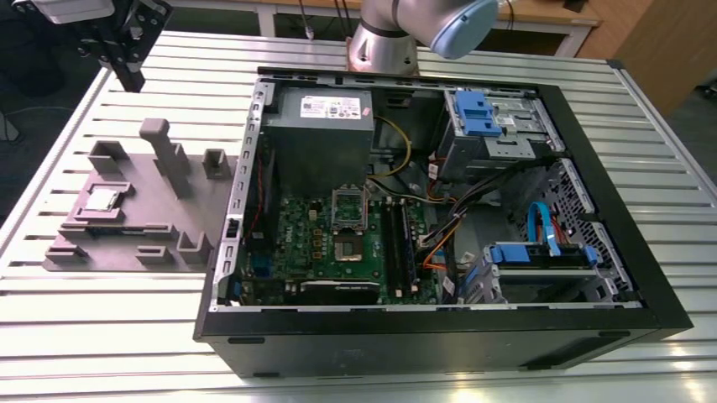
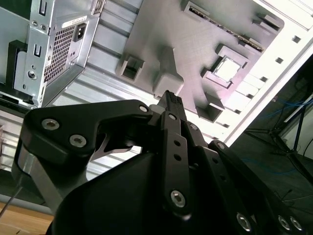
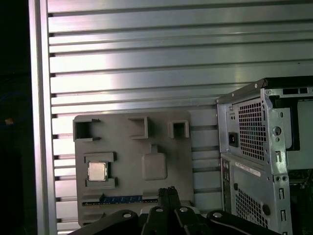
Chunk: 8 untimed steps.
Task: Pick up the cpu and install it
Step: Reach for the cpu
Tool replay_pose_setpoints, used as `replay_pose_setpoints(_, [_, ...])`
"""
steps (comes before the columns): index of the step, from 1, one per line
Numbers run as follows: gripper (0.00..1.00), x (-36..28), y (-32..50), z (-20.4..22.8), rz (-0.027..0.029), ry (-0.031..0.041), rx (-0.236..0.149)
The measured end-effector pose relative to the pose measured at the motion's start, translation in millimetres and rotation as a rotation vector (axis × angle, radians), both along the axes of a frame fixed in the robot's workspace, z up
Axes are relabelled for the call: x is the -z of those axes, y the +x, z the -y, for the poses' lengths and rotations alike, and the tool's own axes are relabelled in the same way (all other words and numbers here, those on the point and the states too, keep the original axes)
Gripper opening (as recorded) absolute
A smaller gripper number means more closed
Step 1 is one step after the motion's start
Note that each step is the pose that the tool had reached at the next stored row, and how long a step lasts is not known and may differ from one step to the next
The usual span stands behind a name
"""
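Tool [image 1: 131, 82] high over the desk [image 1: 123, 336], cpu [image 1: 103, 199] in the grey fixture [image 1: 146, 201].
Closed up and empty, the tool hangs well above; the cpu lies flat in a recess, off to one side rather than beneath it, outside the computer case [image 1: 448, 336].

The cpu [image 1: 103, 199] sits in a holder [image 1: 134, 242] on the table [image 1: 101, 336], at the exterior view's left of the case [image 1: 426, 340], motherboard [image 1: 302, 243] inside it.
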<state>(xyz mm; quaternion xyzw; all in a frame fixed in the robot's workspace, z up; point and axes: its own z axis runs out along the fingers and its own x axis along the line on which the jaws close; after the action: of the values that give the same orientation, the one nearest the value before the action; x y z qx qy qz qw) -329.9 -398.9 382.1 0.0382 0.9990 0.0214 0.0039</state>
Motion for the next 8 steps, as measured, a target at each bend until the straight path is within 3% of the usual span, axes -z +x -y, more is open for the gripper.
replay_pose_setpoints(8, [0.11,0.0,-1.8,0.0,-0.0001,0.0,0.0])
